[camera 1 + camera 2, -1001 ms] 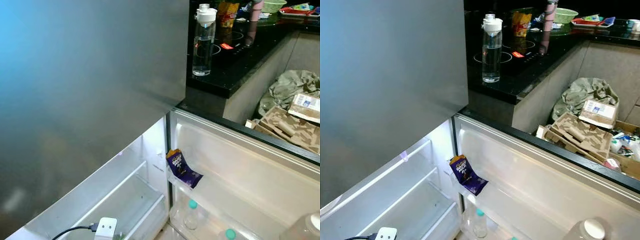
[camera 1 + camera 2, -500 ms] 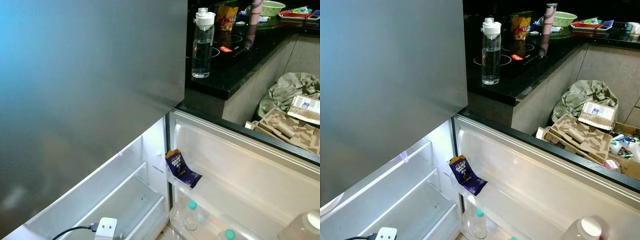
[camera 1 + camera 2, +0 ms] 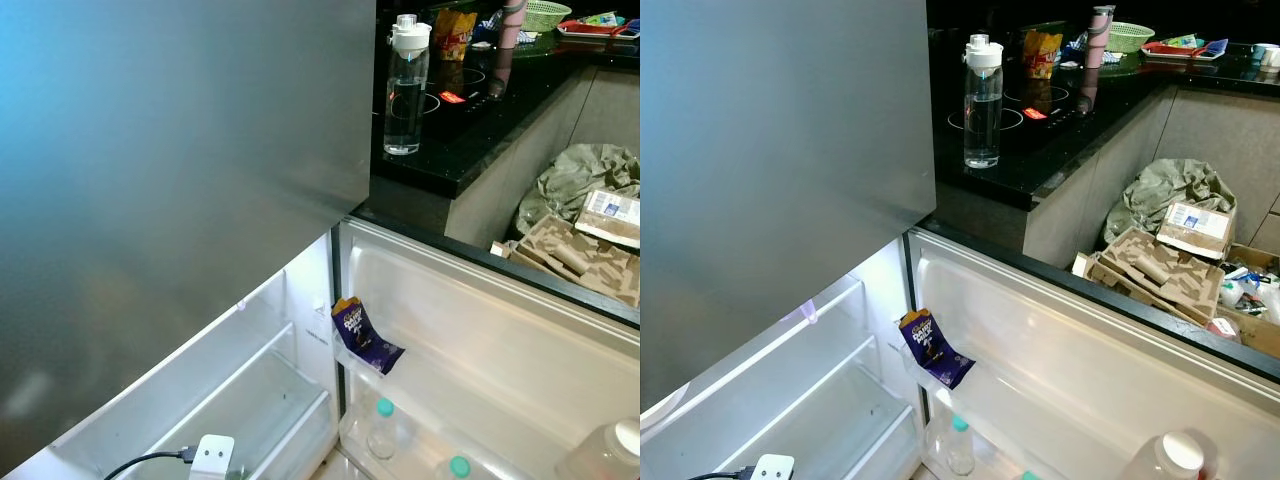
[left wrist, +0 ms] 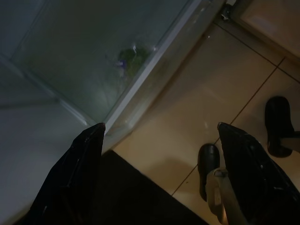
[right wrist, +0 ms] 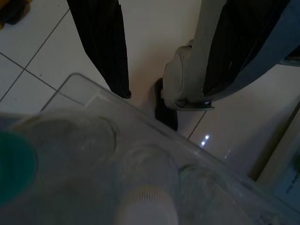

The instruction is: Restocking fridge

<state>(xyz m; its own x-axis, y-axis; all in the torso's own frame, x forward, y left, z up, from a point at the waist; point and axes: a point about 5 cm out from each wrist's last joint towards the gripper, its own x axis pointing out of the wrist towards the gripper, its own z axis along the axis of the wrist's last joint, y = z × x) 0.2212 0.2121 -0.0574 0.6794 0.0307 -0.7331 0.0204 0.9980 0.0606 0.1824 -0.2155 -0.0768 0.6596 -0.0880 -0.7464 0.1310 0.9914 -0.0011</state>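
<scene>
Below you: fridge door (image 3: 1120, 370) swung wide, chocolate packet (image 3: 932, 350) at shelf edge; left gripper (image 4: 159, 136) and right gripper (image 5: 187, 75) both spread, above floor tiles (image 4: 206, 93).

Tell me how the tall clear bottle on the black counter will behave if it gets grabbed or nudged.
The bottle is tall and narrow, so a nudge near its white cap may well tip it. It looks partly filled with water, so probably weighty low down. Its smooth clear wall could slip in a loose grip on the glossy counter.
</scene>
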